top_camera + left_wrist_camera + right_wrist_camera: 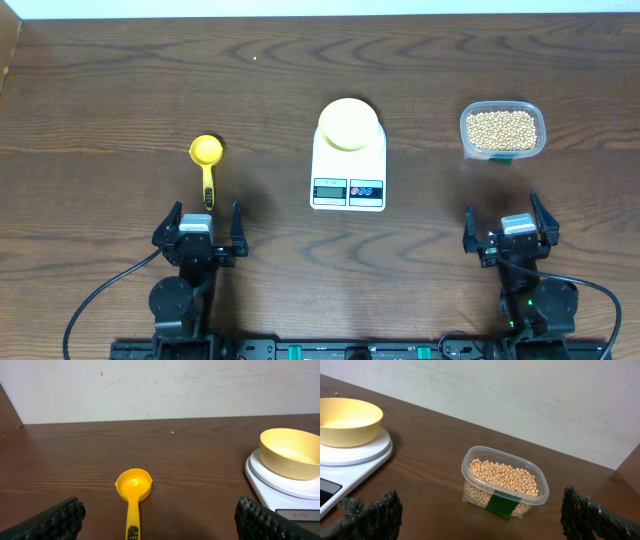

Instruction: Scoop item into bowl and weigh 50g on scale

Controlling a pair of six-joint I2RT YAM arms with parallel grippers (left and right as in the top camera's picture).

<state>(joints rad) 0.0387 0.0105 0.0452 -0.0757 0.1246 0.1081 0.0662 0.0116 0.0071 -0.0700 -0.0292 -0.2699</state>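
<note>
Wood table (pixel 100 100), scoop (pixel 206 160) before left tool (pixel 206 213), tub (pixel 464 130) of beans (pixel 502 128) before right tool (pixel 503 212), both wide open, empty

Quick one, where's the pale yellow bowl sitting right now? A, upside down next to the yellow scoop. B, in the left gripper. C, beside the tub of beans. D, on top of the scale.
D: the pale-yellow bowl stands upright and empty on the round platform of the white scale.

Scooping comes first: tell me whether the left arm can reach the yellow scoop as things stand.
Probably yes: the scoop lies ahead of the open left fingers, handle toward them, nothing between.
</note>
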